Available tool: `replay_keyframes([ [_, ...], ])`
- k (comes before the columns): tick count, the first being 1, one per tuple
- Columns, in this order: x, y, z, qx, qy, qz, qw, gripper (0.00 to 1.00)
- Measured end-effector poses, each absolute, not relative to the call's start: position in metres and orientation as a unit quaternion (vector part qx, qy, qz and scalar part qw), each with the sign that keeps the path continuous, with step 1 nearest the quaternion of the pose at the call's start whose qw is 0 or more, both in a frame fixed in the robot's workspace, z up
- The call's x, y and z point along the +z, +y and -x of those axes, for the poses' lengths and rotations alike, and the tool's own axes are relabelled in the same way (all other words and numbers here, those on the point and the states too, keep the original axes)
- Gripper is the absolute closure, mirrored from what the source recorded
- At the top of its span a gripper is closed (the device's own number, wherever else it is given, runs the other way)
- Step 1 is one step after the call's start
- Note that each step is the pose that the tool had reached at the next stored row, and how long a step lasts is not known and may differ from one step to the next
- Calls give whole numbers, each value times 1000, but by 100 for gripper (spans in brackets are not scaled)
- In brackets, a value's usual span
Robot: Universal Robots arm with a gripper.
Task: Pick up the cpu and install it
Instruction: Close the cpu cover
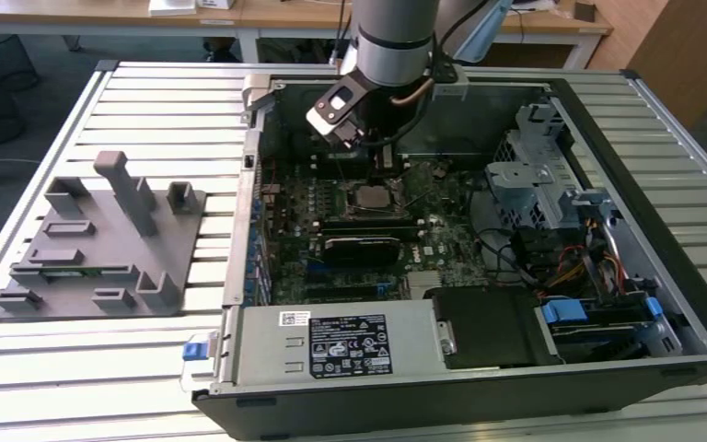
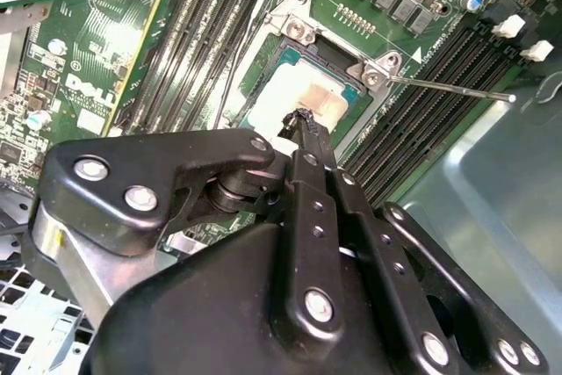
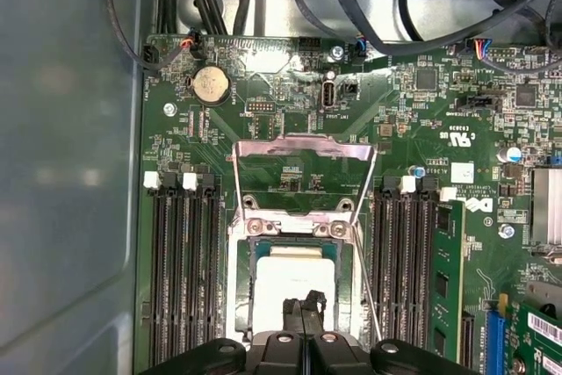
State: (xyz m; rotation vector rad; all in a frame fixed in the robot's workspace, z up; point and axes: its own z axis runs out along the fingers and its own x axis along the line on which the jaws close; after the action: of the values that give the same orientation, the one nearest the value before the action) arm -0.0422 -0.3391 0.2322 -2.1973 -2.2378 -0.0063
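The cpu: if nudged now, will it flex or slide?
The cpu looks like a flat metal-topped plate, so probably stiff. It lies inside the socket, whose edges would likely stop sliding. Its smooth top may be slippery.

cpu (image 3: pixel 294 271) partly hidden behind the hand (image 3: pixel 303 303) in the wrist views, arm (image 1: pixel 397 37) cut off — exterior view's top edge

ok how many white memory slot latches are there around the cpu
4 white latches, in the first wrist view: two on one side of the cpu, two on the other. More may be hidden behind the claw.
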Motion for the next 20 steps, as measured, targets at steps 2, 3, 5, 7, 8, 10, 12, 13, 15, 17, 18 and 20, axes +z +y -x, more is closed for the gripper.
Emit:
replay_keyframes([
  [2, 233, -339, 42, -2, -714, 701, 3, 89],
  [3, 234, -339, 42, -1, -714, 701, 3, 89],
  [5, 237, -339, 42, -1, -714, 701, 4, 89],
  [7, 243, -339, 42, -1, -714, 701, 4, 89],
  [8, 247, -339, 42, -1, -714, 701, 4, 89],
  [10, 255, -339, 42, -1, -714, 701, 4, 89],
  [12, 265, -339, 42, -1, -714, 701, 4, 89],
  [13, 269, -339, 42, -1, -714, 701, 4, 89],
  [15, 277, -339, 42, -1, -714, 701, 4, 89],
  [17, 278, -339, 42, -1, -714, 701, 4, 89],
  [18, 278, -339, 42, -1, -714, 701, 4, 89],
  [20, 278, -342, 42, -1, -714, 701, 4, 89],
])
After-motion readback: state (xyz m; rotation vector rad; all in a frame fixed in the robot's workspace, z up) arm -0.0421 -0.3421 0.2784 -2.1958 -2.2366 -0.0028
